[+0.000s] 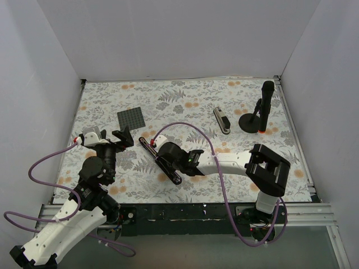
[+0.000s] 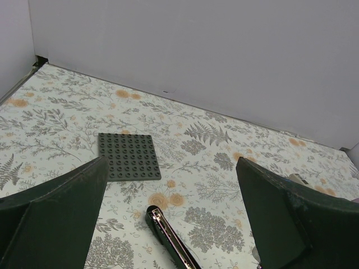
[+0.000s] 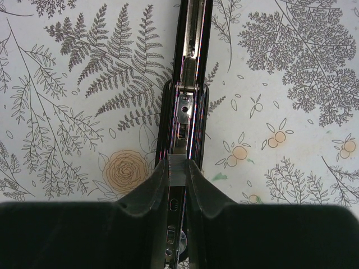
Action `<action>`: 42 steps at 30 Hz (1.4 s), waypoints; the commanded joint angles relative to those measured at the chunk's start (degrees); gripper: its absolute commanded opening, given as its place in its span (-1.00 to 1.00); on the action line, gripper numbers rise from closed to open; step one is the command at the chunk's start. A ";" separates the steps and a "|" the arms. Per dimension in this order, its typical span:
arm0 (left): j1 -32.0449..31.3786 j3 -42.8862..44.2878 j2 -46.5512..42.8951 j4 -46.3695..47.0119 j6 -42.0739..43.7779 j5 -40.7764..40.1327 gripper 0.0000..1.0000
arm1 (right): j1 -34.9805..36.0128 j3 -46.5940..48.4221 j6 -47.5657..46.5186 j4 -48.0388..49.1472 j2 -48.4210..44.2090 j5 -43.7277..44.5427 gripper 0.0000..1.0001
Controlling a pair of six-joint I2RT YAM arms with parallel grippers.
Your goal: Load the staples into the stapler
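Observation:
The black stapler (image 1: 147, 145) lies opened out flat on the flowered mat, its silver channel (image 3: 190, 61) facing up. My right gripper (image 1: 166, 153) hangs right over the channel and is shut on the staples (image 3: 178, 171), a small grey block held between the fingertips just above or in the channel. My left gripper (image 1: 121, 137) is open and empty, just left of the stapler's far end. That end shows low between its fingers in the left wrist view (image 2: 160, 227). The staple box is not in view.
A dark grey studded plate (image 1: 131, 118) lies at the back left, also in the left wrist view (image 2: 129, 156). A small black-and-silver object (image 1: 222, 120) lies at the back right. Beside it stands a tall black stand with a round base (image 1: 256, 119). White walls enclose the mat.

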 commanded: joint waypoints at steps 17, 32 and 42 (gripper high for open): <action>0.53 0.16 0.13 -0.07 -0.03 -0.28 0.96 | 0.11 3.37 1.58 -6.86 0.17 1.62 -0.97; 0.71 0.16 1.01 -0.07 -0.03 0.42 0.96 | 0.20 6.18 0.00 -10.37 2.28 0.74 -0.92; 0.79 0.16 1.18 -0.07 -0.12 0.68 0.96 | 0.20 6.97 0.35 -11.34 3.42 0.82 -0.75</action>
